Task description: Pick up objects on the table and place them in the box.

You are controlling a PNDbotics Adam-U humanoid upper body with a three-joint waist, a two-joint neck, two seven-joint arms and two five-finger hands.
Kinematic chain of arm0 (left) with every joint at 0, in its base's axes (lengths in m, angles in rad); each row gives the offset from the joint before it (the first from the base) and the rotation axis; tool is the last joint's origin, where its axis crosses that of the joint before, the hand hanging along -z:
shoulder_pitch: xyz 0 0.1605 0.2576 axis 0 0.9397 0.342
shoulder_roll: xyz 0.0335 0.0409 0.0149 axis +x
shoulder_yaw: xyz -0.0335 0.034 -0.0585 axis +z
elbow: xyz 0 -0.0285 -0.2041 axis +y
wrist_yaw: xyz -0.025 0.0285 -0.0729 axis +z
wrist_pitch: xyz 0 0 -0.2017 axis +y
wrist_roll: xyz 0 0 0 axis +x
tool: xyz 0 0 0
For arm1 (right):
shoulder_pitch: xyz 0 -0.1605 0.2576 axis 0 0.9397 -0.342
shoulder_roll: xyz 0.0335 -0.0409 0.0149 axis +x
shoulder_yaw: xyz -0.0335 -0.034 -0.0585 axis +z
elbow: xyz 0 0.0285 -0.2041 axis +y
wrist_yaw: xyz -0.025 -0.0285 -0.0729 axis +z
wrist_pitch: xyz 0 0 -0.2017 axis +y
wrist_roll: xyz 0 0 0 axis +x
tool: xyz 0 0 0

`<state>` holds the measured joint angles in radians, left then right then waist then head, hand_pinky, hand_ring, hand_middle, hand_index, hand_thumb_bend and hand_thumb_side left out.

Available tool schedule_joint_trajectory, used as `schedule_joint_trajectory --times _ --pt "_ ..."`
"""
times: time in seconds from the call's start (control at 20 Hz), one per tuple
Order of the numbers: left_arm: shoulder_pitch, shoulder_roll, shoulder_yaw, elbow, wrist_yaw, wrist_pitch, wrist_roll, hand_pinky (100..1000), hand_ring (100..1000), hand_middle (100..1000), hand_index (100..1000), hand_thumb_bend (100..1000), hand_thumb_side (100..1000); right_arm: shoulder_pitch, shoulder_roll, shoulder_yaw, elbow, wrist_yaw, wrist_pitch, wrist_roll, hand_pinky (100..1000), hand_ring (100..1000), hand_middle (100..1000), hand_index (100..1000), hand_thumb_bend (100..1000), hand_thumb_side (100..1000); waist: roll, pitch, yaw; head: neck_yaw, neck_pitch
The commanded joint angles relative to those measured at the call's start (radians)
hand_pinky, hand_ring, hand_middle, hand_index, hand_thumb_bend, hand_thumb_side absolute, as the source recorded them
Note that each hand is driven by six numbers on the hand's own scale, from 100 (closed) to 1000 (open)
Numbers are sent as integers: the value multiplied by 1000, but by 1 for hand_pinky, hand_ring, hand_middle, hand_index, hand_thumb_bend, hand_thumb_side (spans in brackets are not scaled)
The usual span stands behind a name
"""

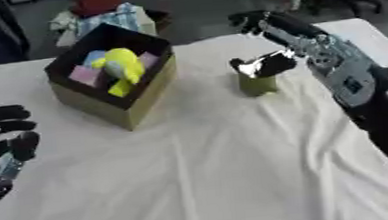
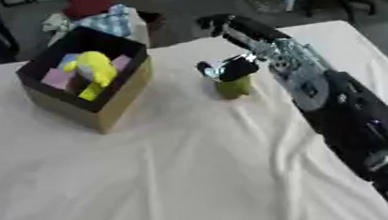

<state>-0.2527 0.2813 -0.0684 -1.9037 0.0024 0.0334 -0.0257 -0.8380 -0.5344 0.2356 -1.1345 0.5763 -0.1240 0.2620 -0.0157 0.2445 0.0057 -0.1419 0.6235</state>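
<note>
The open right hand (image 1: 266, 64) reaches over the top of a small olive-green block (image 1: 257, 84) standing on the white tablecloth (image 1: 212, 170), to the right of the box (image 1: 115, 71). Inside the open box lie a yellow object (image 1: 123, 68) and pink and blue pieces. The left hand (image 1: 3, 143) hovers near the left edge, fingers loosely bent, holding nothing.

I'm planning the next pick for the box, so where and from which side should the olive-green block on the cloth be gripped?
Take the olive-green block by its upper part, pinching opposite side faces from the right, with the hand level. It stands upright on the white cloth with open space all round, and the right hand is already over its top. The box stands apart to its left. The left hand hovers at the left edge.
</note>
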Motion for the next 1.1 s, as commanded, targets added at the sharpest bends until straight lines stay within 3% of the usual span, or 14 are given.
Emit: schedule_joint_trajectory --times 0.05,0.4,0.6,0.65,0.7,0.75,0.85,0.95,1.1 --pt "-5 21 9 -11 -6 -1 2 408 666 646 732 629 504 -12 -20 -24 62 27 5 21 795 826 852 950 241 296 8 -18 -3 2 -3" --pt "-6 19 10 -11 -7 -1 1 408 666 646 732 628 504 -28 14 -60 191 154 9 18 790 825 830 911 202 222 13 -18 3 -5 -6" --pt "-8 19 9 -13 -6 -1 0 408 667 647 732 627 504 -42 36 -83 243 219 13 -32 770 796 754 846 165 159 14 -17 8 -7 -10" --pt "-8 19 9 -13 -6 -1 0 408 667 647 732 627 504 -46 41 -88 251 225 13 -54 750 755 640 741 120 100 15 -17 10 -7 -10" --pt "-9 19 9 -13 -5 0 0 408 667 647 732 627 504 -48 46 -91 256 227 11 -79 750 755 640 741 120 100 15 -17 11 -8 -10" --pt "-9 19 8 -13 -5 0 0 408 667 647 732 627 503 -52 50 -94 256 227 8 -109 719 697 515 626 100 100 15 -17 12 -8 -10" --pt "-10 19 8 -14 -4 0 0 407 667 647 732 627 503 -61 57 -93 245 224 -2 -178 688 639 421 523 100 100 15 -17 14 -9 -10" --pt "-10 19 7 -14 -4 0 -1 407 667 647 732 626 504 -74 63 -90 224 216 -8 -245 664 596 349 448 100 100 14 -18 16 -12 -10" --pt "-10 19 6 -13 -4 0 -2 407 667 647 732 625 504 -97 74 -88 177 177 -6 -324 647 567 307 412 100 100 11 -19 22 -14 -8"
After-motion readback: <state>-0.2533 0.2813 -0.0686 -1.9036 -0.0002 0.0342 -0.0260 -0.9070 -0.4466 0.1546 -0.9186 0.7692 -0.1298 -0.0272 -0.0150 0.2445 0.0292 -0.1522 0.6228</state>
